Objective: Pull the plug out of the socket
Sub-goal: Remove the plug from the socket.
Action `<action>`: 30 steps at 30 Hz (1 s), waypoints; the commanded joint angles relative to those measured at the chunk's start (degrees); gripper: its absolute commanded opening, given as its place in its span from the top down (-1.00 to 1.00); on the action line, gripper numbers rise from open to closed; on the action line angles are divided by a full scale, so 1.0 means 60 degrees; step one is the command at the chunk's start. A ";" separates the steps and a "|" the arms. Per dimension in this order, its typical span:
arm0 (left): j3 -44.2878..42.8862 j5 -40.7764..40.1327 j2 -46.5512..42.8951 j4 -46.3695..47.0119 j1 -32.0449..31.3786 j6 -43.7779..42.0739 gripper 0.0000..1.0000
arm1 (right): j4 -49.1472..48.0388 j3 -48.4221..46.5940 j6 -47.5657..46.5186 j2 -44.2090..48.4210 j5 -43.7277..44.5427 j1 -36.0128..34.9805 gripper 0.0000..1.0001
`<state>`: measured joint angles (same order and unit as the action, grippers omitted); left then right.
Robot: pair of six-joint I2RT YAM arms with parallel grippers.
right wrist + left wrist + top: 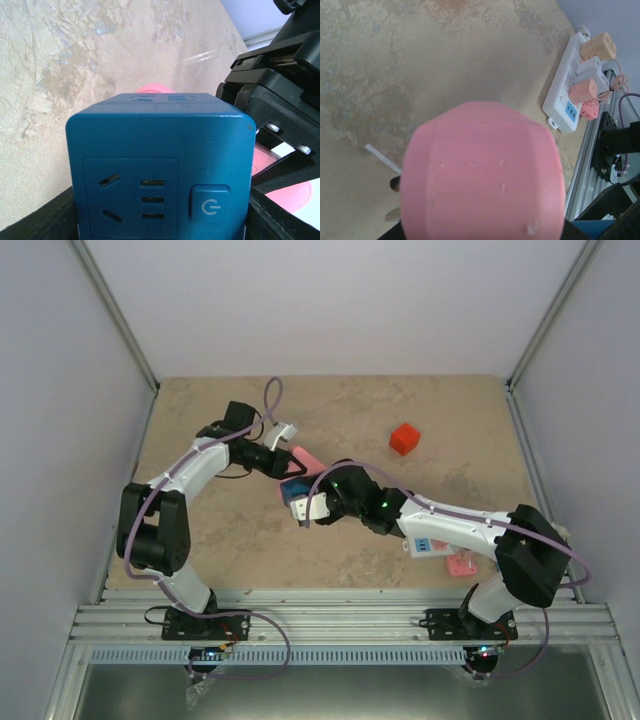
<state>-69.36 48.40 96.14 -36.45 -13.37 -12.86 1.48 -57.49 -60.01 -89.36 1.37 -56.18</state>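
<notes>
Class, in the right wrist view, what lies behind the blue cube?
A sliver of a pink piece shows over the top edge of the blue cube, with the table beyond. More of the pink piece shows at the right, behind the other gripper's fingers.

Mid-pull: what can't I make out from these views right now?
- Top view: the left gripper and right gripper hide whether the pink piece and blue outlet cube are joined.
- Left wrist: the pink piece fills the lower middle of the frame, hiding the fingertips and cube.
- Right wrist: the cube hides the fingertips and most of the pink piece.
- Top view: the right arm covers most of the white power strip.
</notes>
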 commanded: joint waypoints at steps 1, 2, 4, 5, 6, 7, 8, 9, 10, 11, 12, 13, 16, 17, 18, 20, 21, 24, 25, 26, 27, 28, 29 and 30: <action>-0.0181 -0.1074 0.0072 0.0815 0.0411 -0.0569 1.00 | 0.0509 0.0443 0.0188 0.0713 -0.0725 0.0618 0.99; -0.0189 -0.1103 0.0062 0.0816 0.0400 -0.0552 1.00 | 0.0546 0.0451 0.0154 0.0716 -0.0786 0.0668 0.99; -0.0194 -0.1130 0.0072 0.0830 0.0401 -0.0528 1.00 | 0.0560 0.0409 0.0150 0.0695 -0.0734 0.0720 0.99; -0.0192 -0.1141 0.0075 0.0843 0.0397 -0.0521 1.00 | 0.0598 0.0330 0.0170 0.0660 -0.0681 0.0718 0.99; -0.0199 -0.1175 0.0076 0.0845 0.0398 -0.0506 1.00 | 0.0704 0.0203 0.0238 0.0616 -0.0611 0.0685 0.99; -0.0198 -0.1199 0.0087 0.0858 0.0398 -0.0489 1.00 | 0.0838 0.0027 0.0321 0.0553 -0.0539 0.0645 0.99; -0.0205 -0.1221 0.0097 0.0859 0.0401 -0.0474 1.00 | 0.0959 -0.0141 0.0365 0.0480 -0.0430 0.0584 0.99; -0.0204 -0.1238 0.0104 0.0863 0.0397 -0.0454 1.00 | 0.1034 -0.0261 0.0392 0.0403 -0.0321 0.0486 0.99; -0.0210 -0.1257 0.0112 0.0875 0.0397 -0.0440 1.00 | 0.1042 -0.0338 0.0381 0.0329 -0.0031 0.0381 0.99; -0.0216 -0.1280 0.0119 0.0861 0.0400 -0.0437 1.00 | 0.1012 -0.0381 0.0353 0.0274 0.0198 0.0263 0.99; -0.0220 -0.1291 0.0120 0.0867 0.0397 -0.0429 1.00 | 0.0981 -0.0403 0.0320 0.0214 0.0373 0.0137 0.99; -0.0212 -0.1317 0.0120 0.0873 0.0397 -0.0428 1.00 | 0.0938 -0.0418 0.0280 0.0152 0.0607 0.0017 0.99; -0.0202 -0.1391 0.0120 0.0896 0.0400 -0.0424 1.00 | 0.0854 -0.0560 0.0211 -0.0077 0.1207 -0.0359 0.99; -0.0202 -0.1419 0.0120 0.0903 0.0397 -0.0391 1.00 | 0.0824 -0.0619 0.0216 -0.0148 0.1393 -0.0478 0.99; -0.0206 -0.1448 0.0120 0.0916 0.0397 -0.0390 1.00 | 0.0814 -0.0702 0.0223 -0.0218 0.1546 -0.0575 0.99; -0.0170 -0.1454 0.0107 0.0936 0.0397 -0.0397 1.00 | 0.0894 -0.0921 0.0273 -0.0339 0.1661 -0.0670 0.99; -0.0149 -0.1429 0.0094 0.0942 0.0397 -0.0426 1.00 | 0.1015 -0.1060 0.0351 -0.0377 0.1563 -0.0670 0.99; -0.0097 -0.1343 -0.0001 0.0960 0.0397 -0.0494 1.00 | 0.1460 -0.1293 0.0489 -0.0426 0.0964 -0.0554 0.99; -0.0083 -0.1309 -0.0036 0.0962 0.0397 -0.0511 1.00 | 0.1547 -0.1289 0.0514 -0.0414 0.0787 -0.0487 0.99; -0.0072 -0.1282 -0.0054 0.0982 0.0397 -0.0530 1.00 | 0.1591 -0.1260 0.0534 -0.0397 0.0615 -0.0406 0.99; -0.0066 -0.1243 -0.0058 0.0974 0.0397 -0.0538 1.00 | 0.1614 -0.1214 0.0552 -0.0386 0.0480 -0.0277 0.99; -0.0072 -0.1205 -0.0056 0.0964 0.0397 -0.0542 1.00 | 0.1592 -0.1124 0.0540 -0.0356 0.0377 -0.0169 0.99; -0.0074 -0.1159 -0.0056 0.0962 0.0397 -0.0550 1.00 | 0.1555 -0.1030 0.0528 -0.0308 0.0284 -0.0078 0.99; -0.0087 -0.1123 -0.0045 0.0940 0.0397 -0.0550 1.00 | 0.1462 -0.0912 0.0504 -0.0262 0.0184 0.0021 0.99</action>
<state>-69.45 46.87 96.16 -35.62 -12.99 -13.21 7.40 -63.29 -59.33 -92.49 5.87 -57.93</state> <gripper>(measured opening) 0.311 0.642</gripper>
